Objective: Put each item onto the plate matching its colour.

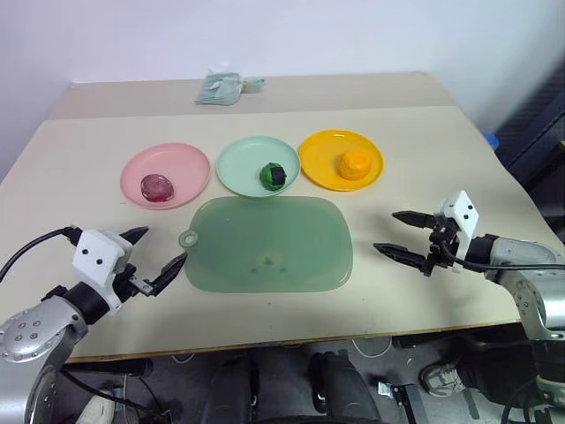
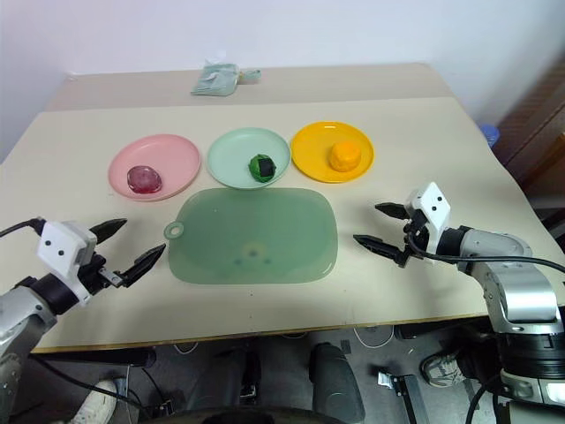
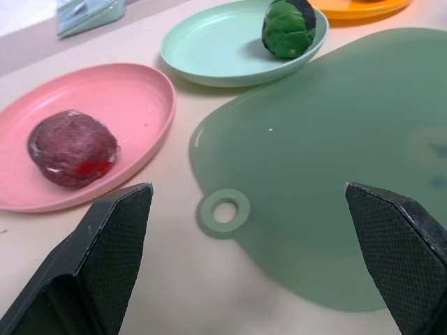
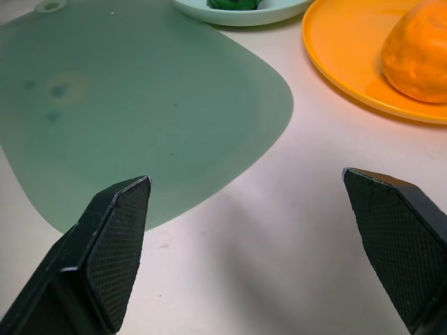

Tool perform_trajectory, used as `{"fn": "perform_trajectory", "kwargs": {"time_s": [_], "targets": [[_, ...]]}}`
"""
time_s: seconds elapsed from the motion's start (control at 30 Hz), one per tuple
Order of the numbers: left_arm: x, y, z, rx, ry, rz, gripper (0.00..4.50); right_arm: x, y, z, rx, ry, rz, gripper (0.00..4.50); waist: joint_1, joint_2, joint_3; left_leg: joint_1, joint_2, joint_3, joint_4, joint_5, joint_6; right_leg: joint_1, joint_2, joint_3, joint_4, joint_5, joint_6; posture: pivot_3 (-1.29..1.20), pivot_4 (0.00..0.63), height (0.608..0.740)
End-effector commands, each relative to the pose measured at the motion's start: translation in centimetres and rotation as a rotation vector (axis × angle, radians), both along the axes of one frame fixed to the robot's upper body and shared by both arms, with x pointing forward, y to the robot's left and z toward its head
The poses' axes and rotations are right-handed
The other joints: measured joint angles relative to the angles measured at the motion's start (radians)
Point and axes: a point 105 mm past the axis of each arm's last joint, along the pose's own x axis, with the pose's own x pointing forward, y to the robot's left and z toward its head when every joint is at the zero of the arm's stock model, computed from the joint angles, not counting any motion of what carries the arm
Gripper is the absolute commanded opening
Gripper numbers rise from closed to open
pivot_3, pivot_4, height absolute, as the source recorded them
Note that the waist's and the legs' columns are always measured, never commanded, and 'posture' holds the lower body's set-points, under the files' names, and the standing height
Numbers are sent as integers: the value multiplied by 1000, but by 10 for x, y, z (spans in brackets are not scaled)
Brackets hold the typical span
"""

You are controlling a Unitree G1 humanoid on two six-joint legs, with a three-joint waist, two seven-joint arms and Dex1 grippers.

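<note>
A dark maroon lump [image 1: 158,186] lies on the pink plate [image 1: 185,159]. On the mint green plate [image 1: 238,163] rests a bright green lump with a black patch [image 1: 274,176]. The orange lump [image 1: 355,163] sits on the yellow-orange plate [image 1: 322,150]. My left gripper [image 1: 161,257] hovers open and empty over the table at the near left, beside the mat's ring tab. Over the table at the near right, my right gripper [image 1: 397,236] is open and empty too, just off the mat's right edge. In the left wrist view the maroon lump [image 3: 72,148] and green lump [image 3: 288,27] show beyond the fingers.
A translucent green mat [image 1: 269,243] with a ring tab [image 1: 188,238] lies in the middle of the beige table [image 1: 441,159], in front of the plates. A crumpled pale green packet [image 1: 221,87] lies at the far edge. The near table edge runs just below both grippers.
</note>
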Motion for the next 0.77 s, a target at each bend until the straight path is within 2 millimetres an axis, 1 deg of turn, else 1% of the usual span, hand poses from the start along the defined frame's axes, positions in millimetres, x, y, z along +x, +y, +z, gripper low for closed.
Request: {"fn": "perform_trajectory", "kwargs": {"time_s": [0.03, 0.2, 0.3, 0.47, 0.63, 0.77], "targets": [[-1, 0, 4, 1, -37, 5, 4500, 4, 3, 14, 15, -50, 17, 4471, 0, 0, 0, 0, 0, 0, 0, 0, 0, 0, 0, 0, 0, 0, 0, 0, 150, 740], [-6, -5, 1, -16, -47, 20, 4500, 9, 6, 11, 22, -46, 34, 4471, -1, 0, 0, 0, 0, 0, 0, 0, 0, 0, 0, 0, 0, 0, 0, 0, 150, 740], [-9, -2, -3, -21, -45, 28, 4500, 11, 9, 12, 30, -47, 43, 4471, 0, 0, 0, 0, 0, 0, 0, 0, 0, 0, 0, 0, 0, 0, 0, 0, 150, 740], [-11, 7, -12, -26, -43, 49, 4500, 10, 10, 11, 34, -42, 49, 4471, 0, 0, 0, 0, 0, 0, 0, 0, 0, 0, 0, 0, 0, 0, 0, 0, 150, 740], [-8, 7, -21, -29, -39, 29, 4500, 10, 11, 13, 30, -46, 49, 4471, 0, 0, 0, 0, 0, 0, 0, 0, 0, 0, 0, 0, 0, 0, 0, 0, 150, 740], [-9, 7, -26, -38, -39, 24, 4500, 5, 12, 13, 31, -40, 49, 4471, 0, 0, 0, 0, 0, 0, 0, 0, 0, 0, 0, 0, 0, 0, 0, 0, 150, 740]]}}
